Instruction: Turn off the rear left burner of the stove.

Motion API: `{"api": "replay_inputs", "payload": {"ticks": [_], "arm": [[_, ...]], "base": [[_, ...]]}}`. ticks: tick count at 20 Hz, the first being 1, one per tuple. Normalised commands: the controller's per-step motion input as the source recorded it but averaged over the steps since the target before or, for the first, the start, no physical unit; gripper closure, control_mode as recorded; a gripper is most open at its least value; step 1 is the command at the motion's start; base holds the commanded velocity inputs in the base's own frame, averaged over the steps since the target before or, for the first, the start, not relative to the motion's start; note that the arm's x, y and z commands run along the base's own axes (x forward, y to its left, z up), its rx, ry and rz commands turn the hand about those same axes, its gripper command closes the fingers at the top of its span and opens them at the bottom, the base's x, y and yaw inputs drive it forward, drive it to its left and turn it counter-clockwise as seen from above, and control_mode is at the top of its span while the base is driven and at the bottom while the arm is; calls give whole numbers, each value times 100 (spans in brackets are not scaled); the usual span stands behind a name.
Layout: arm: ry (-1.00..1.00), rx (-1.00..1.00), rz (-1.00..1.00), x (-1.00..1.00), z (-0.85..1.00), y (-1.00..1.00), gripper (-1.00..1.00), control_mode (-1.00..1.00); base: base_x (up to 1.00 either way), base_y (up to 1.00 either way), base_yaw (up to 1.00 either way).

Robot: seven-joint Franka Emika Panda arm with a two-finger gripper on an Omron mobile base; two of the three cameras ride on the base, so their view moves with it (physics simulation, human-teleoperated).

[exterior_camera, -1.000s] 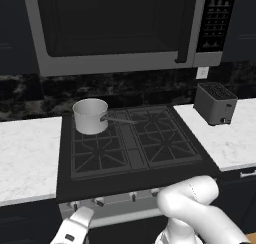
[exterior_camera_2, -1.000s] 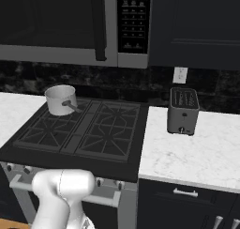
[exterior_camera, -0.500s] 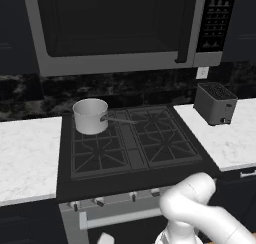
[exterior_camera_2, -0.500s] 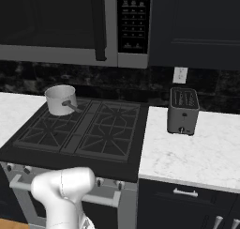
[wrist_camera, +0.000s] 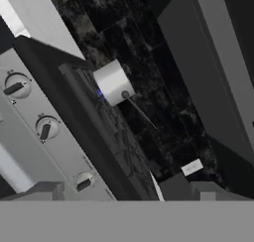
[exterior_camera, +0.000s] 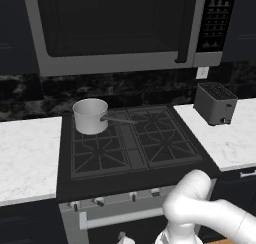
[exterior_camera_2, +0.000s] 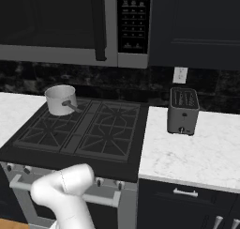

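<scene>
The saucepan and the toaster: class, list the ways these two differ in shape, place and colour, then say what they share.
1. The saucepan is round with a long straight handle; the toaster is a boxy block with top slots.
2. The saucepan sits on the stove, at its rear left burner; the toaster stands on the white counter to the stove's right.
3. The saucepan is pale silver-grey, the toaster darker grey.
Both stand upright near the dark backsplash.
</scene>
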Motion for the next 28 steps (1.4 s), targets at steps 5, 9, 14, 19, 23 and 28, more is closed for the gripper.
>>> {"api": "replay_inputs", "payload": {"ticks": [5, 9, 14, 19, 23, 28], "arm": [[-1, 0, 0, 52, -13, -37, -100, -100], [0, 0, 0, 61, -6, -20, -100, -100], [0, 0, 0, 63, -4, -12, -100, -100], [-6, 4, 0, 11, -17, -14, -100, -100], [-15, 25, 2, 8, -10, -1, -100, -100], [-9, 24, 0, 35, 0, 9, -100, -100]], "base": [[0, 0, 0], [0, 0, 0], [0, 0, 0], [0, 0, 0], [0, 0, 0], [0, 0, 0]]}}
